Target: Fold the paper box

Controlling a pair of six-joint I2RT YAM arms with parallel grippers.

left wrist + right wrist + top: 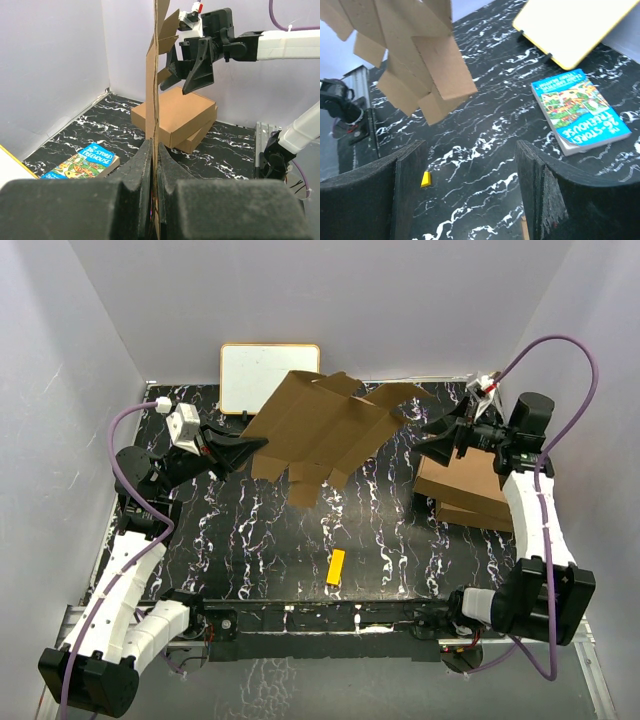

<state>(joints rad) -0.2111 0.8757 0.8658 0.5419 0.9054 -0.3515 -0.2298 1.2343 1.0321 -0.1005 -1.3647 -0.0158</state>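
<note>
Left gripper (pixel 245 445) clamped on the flat paper box (pixel 320 430), holding it aloft above the table (pixel 400 540); right gripper (pixel 432 436), jaws apart beside the far edge, should seize one flap squarely.

The brown paper box (pixel 320 425) hangs unfolded, tilted, its flaps drooping.

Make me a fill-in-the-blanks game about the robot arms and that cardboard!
The left gripper is ____ on the cardboard sheet.
The right gripper is ____ and holds nothing.
The little block on the table is ____.
The stack of closed boxes has ____ boxes.
Missing words: shut, open, yellow, two.
</note>
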